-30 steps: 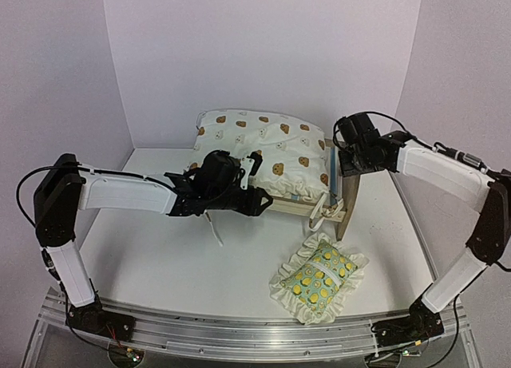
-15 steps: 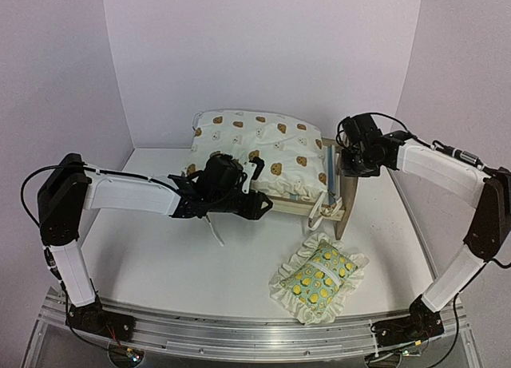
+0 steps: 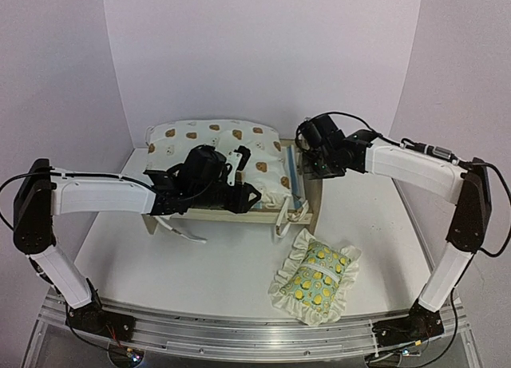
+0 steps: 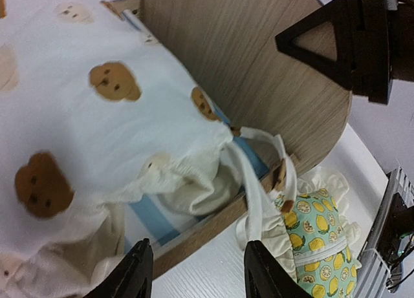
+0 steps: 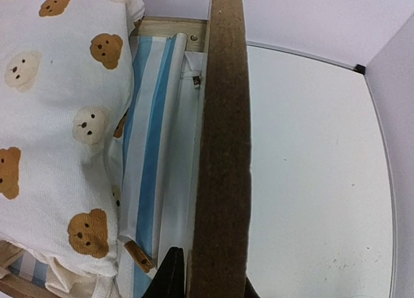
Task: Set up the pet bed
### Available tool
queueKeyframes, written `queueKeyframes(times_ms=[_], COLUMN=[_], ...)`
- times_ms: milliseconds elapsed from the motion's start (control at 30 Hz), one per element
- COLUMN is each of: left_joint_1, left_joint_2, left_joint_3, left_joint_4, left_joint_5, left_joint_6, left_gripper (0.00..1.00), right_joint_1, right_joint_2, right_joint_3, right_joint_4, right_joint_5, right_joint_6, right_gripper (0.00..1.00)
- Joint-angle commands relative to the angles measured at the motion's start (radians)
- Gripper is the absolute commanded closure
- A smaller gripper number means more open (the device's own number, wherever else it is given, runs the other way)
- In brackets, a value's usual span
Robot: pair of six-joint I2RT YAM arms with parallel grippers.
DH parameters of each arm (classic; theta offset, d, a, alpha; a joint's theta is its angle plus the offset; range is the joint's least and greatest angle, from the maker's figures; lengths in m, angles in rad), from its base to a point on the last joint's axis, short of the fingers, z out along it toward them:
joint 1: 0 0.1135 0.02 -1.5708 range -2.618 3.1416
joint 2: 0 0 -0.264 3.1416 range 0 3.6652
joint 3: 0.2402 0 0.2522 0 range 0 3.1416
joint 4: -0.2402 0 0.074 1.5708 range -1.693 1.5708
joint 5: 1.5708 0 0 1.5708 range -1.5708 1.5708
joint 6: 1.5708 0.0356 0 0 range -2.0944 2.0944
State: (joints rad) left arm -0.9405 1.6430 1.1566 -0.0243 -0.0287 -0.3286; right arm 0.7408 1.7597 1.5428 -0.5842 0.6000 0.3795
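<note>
The pet bed (image 3: 217,216) is a light-wood frame with a blue-and-white striped base (image 5: 152,156), standing mid-table. Its rounded headboard (image 3: 314,199) is at the right end. The cream bear-print cushion (image 3: 211,140) lies on the bed, its ties hanging over the front rail. My right gripper (image 3: 317,167) is shut on the headboard's top edge (image 5: 223,149), one finger on each face. My left gripper (image 4: 197,275) is open and empty just in front of the front rail (image 4: 194,236), by the cushion's near corner. The lemon-print pillow (image 3: 315,274) lies on the table in front of the headboard.
White walls enclose the table at the back and both sides. The metal rail (image 3: 239,336) with the arm bases runs along the near edge. The lemon pillow (image 4: 317,227) shows just right of my left fingers. Bare tabletop (image 5: 310,169) lies right of the headboard.
The bed with its cushion has slid left across the table, and both arms moved left with it. The right gripper closed on the headboard. The lemon pillow turned a little.
</note>
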Motion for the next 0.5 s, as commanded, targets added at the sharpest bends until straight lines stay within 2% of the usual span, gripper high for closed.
queueKeyframes(times_ms=[0,167,200,333,467], left_joint_1=[-0.005,-0.025,-0.028,-0.057,-0.078], left_joint_2=[-0.063,-0.004,0.013,0.074,0.105], left_joint_3=[-0.008,0.082,0.107,0.184,0.244], left_joint_4=[-0.045,-0.132,-0.155,-0.233,-0.312], left_joint_5=[0.025,-0.021,-0.041,-0.12,-0.146], left_joint_6=[0.054,0.127,0.136,0.186,0.248], left_gripper=[0.5,0.49,0.48,0.43,0.36], right_joint_1=[0.134,0.161,0.161,0.16,0.159], right_joint_2=[0.062,0.102,0.101,0.081,0.024], right_joint_3=[0.077,0.108,0.108,0.109,0.121], right_joint_4=[0.0,-0.002,-0.002,-0.003,-0.002], right_joint_5=[-0.078,-0.034,-0.026,0.009,0.038], right_joint_6=[-0.126,-0.076,-0.073,-0.096,-0.152], right_gripper=[1.0,1.0,0.97,0.6,0.49])
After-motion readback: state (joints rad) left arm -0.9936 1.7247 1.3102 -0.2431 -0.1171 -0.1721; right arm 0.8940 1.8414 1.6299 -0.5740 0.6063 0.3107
